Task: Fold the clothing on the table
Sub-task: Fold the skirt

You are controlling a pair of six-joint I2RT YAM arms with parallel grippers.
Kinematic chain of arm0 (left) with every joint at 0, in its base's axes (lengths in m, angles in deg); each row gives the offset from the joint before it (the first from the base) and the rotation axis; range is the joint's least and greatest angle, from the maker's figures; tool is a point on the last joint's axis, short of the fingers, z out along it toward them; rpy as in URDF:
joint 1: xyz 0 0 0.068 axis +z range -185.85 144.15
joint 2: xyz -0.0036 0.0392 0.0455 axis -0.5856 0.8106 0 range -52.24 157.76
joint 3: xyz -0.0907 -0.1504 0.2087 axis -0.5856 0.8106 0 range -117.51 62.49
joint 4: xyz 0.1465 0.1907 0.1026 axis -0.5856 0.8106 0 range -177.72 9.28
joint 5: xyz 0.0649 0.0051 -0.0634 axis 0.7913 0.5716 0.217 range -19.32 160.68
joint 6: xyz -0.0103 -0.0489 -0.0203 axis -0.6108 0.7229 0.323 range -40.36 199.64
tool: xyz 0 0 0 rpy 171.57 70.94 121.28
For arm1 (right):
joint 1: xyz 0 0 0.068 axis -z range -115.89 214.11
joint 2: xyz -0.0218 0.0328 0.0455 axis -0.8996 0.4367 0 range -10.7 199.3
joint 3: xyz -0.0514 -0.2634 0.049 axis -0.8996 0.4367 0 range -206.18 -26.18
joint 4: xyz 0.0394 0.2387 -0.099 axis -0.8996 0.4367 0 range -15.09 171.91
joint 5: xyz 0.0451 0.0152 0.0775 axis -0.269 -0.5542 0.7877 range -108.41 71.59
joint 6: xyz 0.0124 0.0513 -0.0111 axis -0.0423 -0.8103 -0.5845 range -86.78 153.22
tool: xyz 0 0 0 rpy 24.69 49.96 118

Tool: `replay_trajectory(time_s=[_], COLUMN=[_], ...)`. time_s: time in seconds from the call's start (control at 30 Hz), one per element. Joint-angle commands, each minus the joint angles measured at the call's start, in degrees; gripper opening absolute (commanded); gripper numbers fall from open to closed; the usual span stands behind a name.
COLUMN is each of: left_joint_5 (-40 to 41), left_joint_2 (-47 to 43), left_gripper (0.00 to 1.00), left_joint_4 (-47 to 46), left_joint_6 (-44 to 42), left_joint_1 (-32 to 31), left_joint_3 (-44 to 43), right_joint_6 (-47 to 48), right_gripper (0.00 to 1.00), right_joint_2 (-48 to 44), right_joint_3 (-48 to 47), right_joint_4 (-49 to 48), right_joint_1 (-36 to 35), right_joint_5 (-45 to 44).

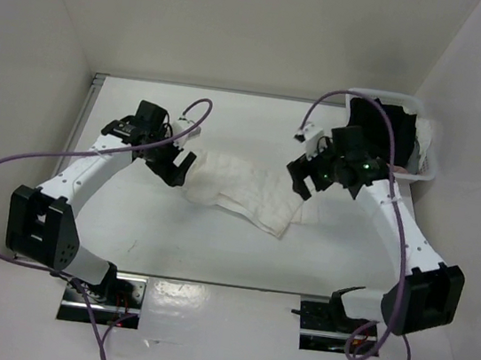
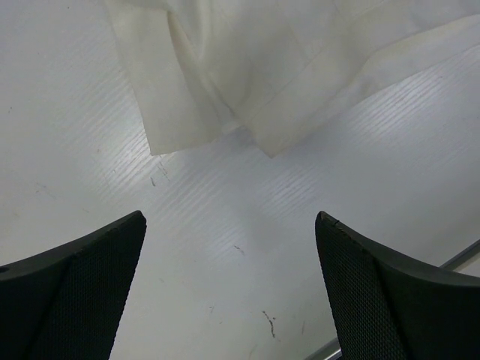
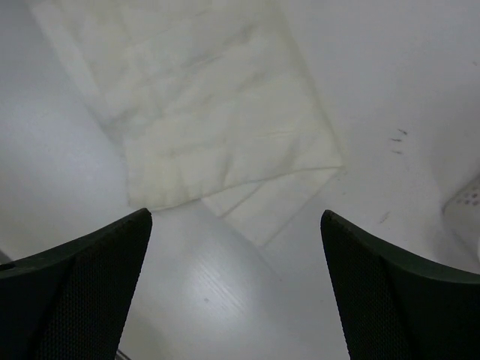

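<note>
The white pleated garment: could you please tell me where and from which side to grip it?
Probably its two end corners: the clothing lies flat and thin between the open left gripper and right gripper. Come in from each outer side, pinching the edge off the table.

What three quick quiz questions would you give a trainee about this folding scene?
1. True or false: both arms' jaws stand open, holding nothing.
2. The white garment lies: A on the table between the arms, B on the floor, C draped over one arm?
3. What stands at the table's far right corner?
Key: 1 true; 2 A; 3 a plastic bin with black clothing inside.
</note>
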Motion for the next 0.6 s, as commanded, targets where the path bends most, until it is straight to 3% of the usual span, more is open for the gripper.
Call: replay_trajectory(time_s=[0.0, 0.33, 0.57], left_joint_5=[0.1, 0.6, 0.6], left_joint_2=[-1.5, -2.5, -2.0], left_gripper=[1.0, 1.0, 1.0], left_joint_4=[-0.1, -0.7, -0.7], left_joint_6=[3.1, 3.1, 3.1], left_joint_1=[0.1, 0.1, 0.1], left_joint_3=[-0.9, -0.4, -0.9], right_joint_6=[-2.9, -1.0, 4.4], right_gripper=[0.97, 0.97, 0.97], right_joint_2=[3.9, 14.2, 24.3], right_joint_3=[-2.6, -2.4, -6.8], right_joint_4=[-2.0, 0.0, 5.2], right_joint_1=[8.4, 18.3, 29.1], right_joint_5=[7.7, 19.0, 30.0])
